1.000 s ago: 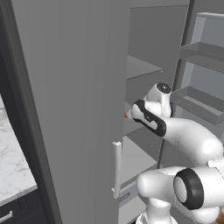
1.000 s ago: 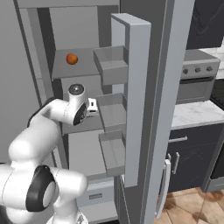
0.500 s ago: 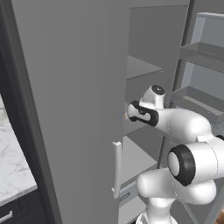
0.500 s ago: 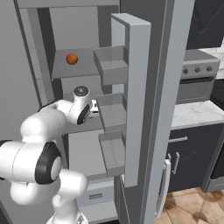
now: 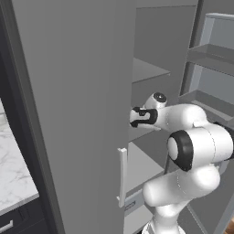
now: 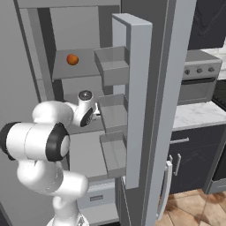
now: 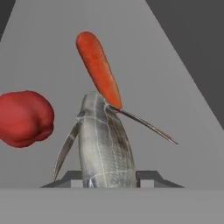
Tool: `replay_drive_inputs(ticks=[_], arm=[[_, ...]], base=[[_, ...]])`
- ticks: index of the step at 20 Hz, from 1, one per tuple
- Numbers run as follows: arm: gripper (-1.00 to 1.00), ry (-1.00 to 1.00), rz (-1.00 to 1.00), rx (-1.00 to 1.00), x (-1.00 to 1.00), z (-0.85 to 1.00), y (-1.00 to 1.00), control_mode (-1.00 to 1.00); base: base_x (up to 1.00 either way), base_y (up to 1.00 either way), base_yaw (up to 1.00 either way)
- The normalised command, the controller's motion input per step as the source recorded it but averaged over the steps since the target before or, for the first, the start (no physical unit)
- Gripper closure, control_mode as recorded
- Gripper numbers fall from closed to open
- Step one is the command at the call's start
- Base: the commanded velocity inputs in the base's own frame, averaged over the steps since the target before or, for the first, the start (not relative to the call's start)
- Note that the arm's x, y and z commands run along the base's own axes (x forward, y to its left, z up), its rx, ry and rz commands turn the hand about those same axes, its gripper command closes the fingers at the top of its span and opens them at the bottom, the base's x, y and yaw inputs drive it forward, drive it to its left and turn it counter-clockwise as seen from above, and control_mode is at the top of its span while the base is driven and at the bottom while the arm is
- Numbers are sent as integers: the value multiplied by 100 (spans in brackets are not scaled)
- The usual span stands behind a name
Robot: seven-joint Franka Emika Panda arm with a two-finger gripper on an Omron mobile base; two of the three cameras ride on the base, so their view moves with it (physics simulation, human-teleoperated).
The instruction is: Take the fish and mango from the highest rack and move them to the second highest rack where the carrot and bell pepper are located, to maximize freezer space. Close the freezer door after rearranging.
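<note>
The jaws are clamped on the silvery grey scaled fish (image 7: 105, 144), its long axis pointing straight ahead over the second highest rack (image 7: 175, 78), toward the orange tapered carrot (image 7: 98, 68); glossy red bell pepper (image 7: 24, 118) alongside.

- The arm (image 5: 192, 146) is made of glossy white, rounded segments, bulbous at the joints.
- A broad dark ring bands the large joint (image 6: 56, 142), black against the white shell, with a round white cap on its end.
- A smaller joint near the hand carries a round dark cap (image 6: 85, 94) with a pale centre.
- The wrist section (image 5: 145, 117) is black, with a white casing behind it.
- The lower body (image 6: 62, 185) is a smooth white curved column, without visible cables, screws or markings.
- The gripper (image 7: 110, 178) shows two small dark grey, blocky finger tips.
</note>
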Motion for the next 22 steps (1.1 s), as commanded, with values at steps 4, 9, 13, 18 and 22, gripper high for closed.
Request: replay_drive_inputs(ticks=[4,9,13,18,22], arm=[[100,0,0,0,37,-23,0,-100],[100,0,0,0,39,-26,0,-100],[100,0,0,0,41,-27,0,-100],[100,0,0,0,39,-29,0,-100],[-100,0,0,0,22,-34,1,-100]], base=[[0,0,0],[0,0,0],[0,0,0],[0,0,0],[0,0,0]])
